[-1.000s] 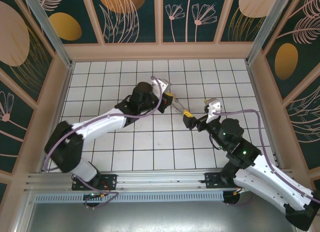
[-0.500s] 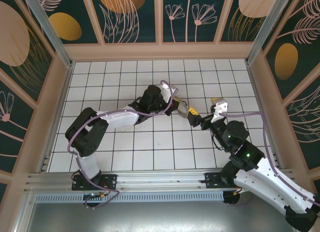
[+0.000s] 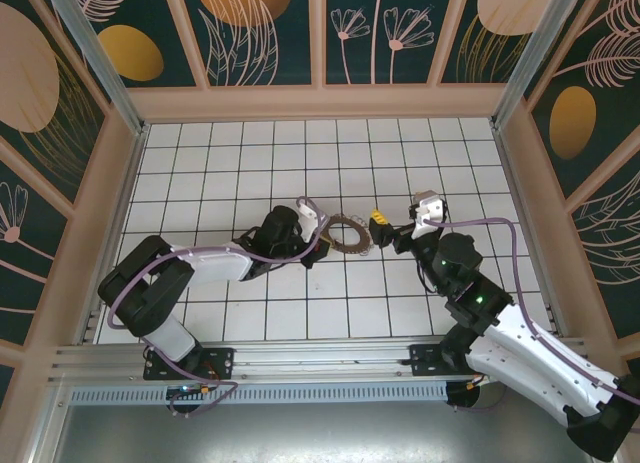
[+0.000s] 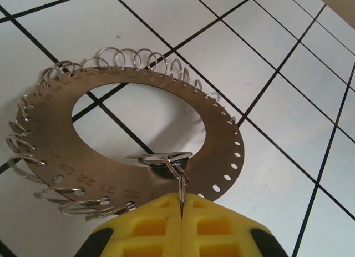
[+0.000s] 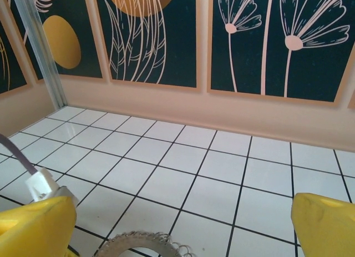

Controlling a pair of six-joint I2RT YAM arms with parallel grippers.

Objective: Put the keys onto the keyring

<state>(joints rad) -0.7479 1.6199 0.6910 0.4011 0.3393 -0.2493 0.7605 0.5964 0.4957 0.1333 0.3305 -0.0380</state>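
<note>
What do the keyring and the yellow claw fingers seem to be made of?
The keyring: apparently thin sheet steel, dull brushed grey, with punched holes and stamped numbers. The left claw fingers: probably moulded plastic, matte yellow, with recessed pockets.

The keyring point(image 3: 349, 233) rests on the desk point(image 3: 250, 163) near its middle, between the two grippers. The left gripper point(image 3: 322, 234) reaches in from the left, just beside the keyring. In the left wrist view this gripper point(image 4: 181, 206) sits at the keyring's point(image 4: 224, 151) near rim, jaws closed on a loop point(image 4: 178, 174) hanging from that rim. The right gripper point(image 3: 384, 231) stands just right of the keyring, apart from it. In the right wrist view its jaws are spread wide, the keyring point(image 5: 145, 240) low between them and the back wall point(image 5: 183, 110) beyond the desk.
</note>
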